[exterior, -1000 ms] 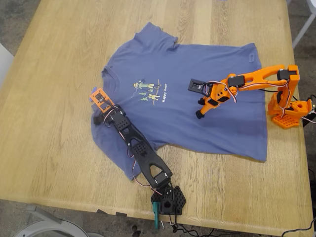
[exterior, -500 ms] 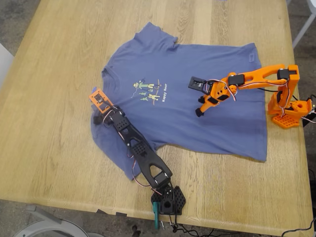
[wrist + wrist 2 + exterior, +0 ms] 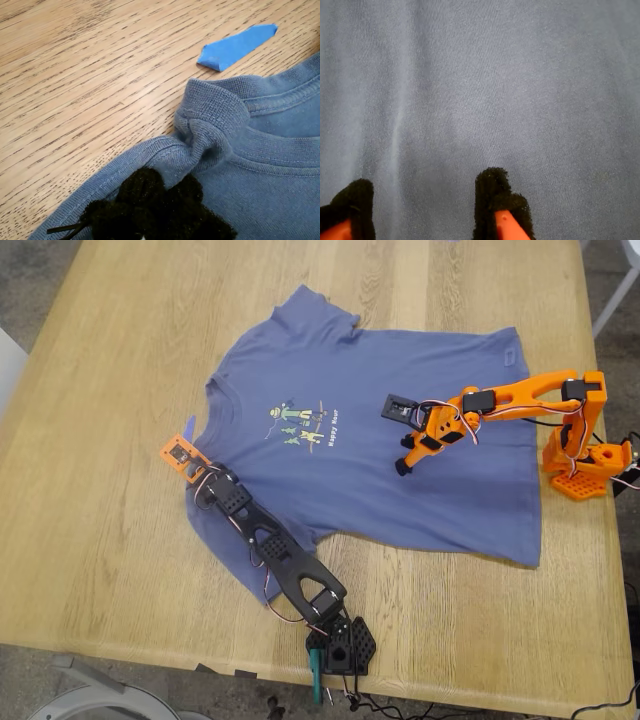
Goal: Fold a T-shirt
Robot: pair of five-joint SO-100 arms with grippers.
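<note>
The slate-blue T-shirt [image 3: 380,450] lies spread flat on the wooden table [image 3: 100,360], print facing up. My first gripper [image 3: 202,488] is on the black arm, at the shirt's edge on the exterior view's left. Its black pads [image 3: 150,190] are shut on a bunched fold of the T-shirt [image 3: 210,135] beside the ribbed collar. My second gripper [image 3: 402,468], on the orange arm, stands over the shirt's body right of the print. Its fingertips [image 3: 492,192] are apart above smooth cloth [image 3: 480,75], so my second gripper [image 3: 425,197] is open and holds nothing.
A small blue scrap [image 3: 235,47] lies on bare wood just off the collar, also seen as the blue scrap [image 3: 189,427] in the exterior view. The black arm's base [image 3: 340,645] sits at the near table edge; the orange base [image 3: 585,465] sits at the exterior view's right.
The first arm has swung toward the exterior view's left, its gripper staying at the shirt's edge, and the blue scrap has come into sight. The second arm has barely moved.
</note>
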